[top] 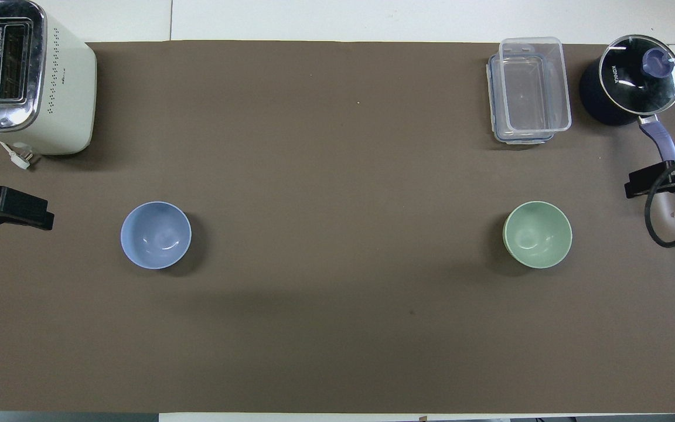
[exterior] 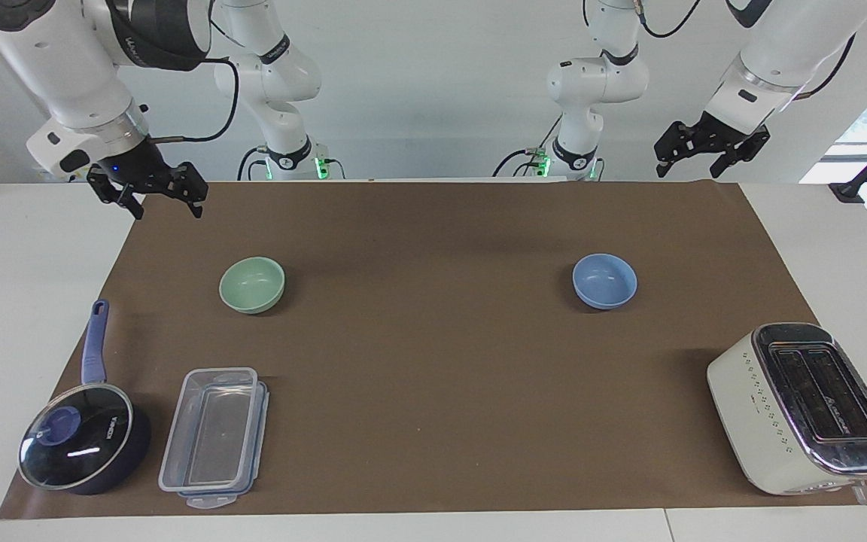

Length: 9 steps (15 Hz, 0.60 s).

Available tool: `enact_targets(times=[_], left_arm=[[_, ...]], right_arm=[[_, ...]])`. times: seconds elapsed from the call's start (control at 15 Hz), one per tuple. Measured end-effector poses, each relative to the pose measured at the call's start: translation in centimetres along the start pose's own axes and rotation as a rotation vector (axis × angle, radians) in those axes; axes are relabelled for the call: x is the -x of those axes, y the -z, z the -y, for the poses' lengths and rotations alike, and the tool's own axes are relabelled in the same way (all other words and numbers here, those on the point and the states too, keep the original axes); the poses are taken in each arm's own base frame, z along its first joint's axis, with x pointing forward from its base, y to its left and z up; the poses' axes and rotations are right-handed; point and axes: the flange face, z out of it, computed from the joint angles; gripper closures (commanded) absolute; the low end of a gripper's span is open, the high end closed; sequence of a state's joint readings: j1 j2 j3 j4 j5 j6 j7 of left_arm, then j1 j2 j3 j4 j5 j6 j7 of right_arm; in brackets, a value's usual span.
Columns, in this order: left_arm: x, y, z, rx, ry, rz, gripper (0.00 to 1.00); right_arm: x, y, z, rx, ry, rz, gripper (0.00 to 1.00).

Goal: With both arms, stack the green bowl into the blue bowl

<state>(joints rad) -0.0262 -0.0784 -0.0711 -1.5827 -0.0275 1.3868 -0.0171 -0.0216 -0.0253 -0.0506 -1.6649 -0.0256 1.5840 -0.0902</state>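
The green bowl (exterior: pixel 252 284) sits upright on the brown mat (exterior: pixel 433 391) toward the right arm's end of the bench (exterior: pixel 27 301), and the blue bowl (exterior: pixel 604 280) sits upright at about the same distance from the robots toward the left arm's end, the two well apart with bare mat between them. Neither is touched. The right pincer (exterior: pixel 165 197) hangs in the air above the mat's edge at its own end, fingers spread and holding nothing; the left pincer (exterior: pixel 693 159) hangs likewise above the other end, fingers parted and empty. Stacking has not begun, so the risks all lie ahead. Both bowls look smooth and glossy with curved walls, so a grip on the rim is likely to slip or tip the bowl if the fingers close off-centre or too shallow. A handover between the arms, if that is how the green bowl travels, could drop it should one pincer let go before the other has it firmly. A lowering that is off-centre could knock the blue bowl sideways, since nothing holds it. The saucepan (exterior: pixel 86 444), with its long handle (exterior: pixel 95 342) pointing toward the right pincer, and the clear container (exterior: pixel 215 436) stand near the right arm's working area and could be clipped on a low approach; the toaster (exterior: pixel 802 410) is similarly near the left arm's.
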Motion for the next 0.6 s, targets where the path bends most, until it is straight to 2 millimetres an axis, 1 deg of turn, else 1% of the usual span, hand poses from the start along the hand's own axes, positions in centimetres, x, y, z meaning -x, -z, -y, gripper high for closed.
enact_targets(times=[0.4, 0.53, 0.6], left_arm=[[-0.03, 0.02, -0.07, 0.000, -0.001, -0.003, 0.00], [-0.04, 0.02, -0.09, 0.000, -0.002, -0.003, 0.00], [-0.05, 0.00, -0.08, 0.000, -0.002, -0.004, 0.00]], right_arm=[[0.00, -0.03, -0.04, 0.000, -0.001, 0.000, 0.00], [-0.19, -0.41, -0.11, 0.001, -0.002, -0.018, 0.00], [-0.32, -0.98, -0.11, 0.002, -0.001, -0.033, 0.00]])
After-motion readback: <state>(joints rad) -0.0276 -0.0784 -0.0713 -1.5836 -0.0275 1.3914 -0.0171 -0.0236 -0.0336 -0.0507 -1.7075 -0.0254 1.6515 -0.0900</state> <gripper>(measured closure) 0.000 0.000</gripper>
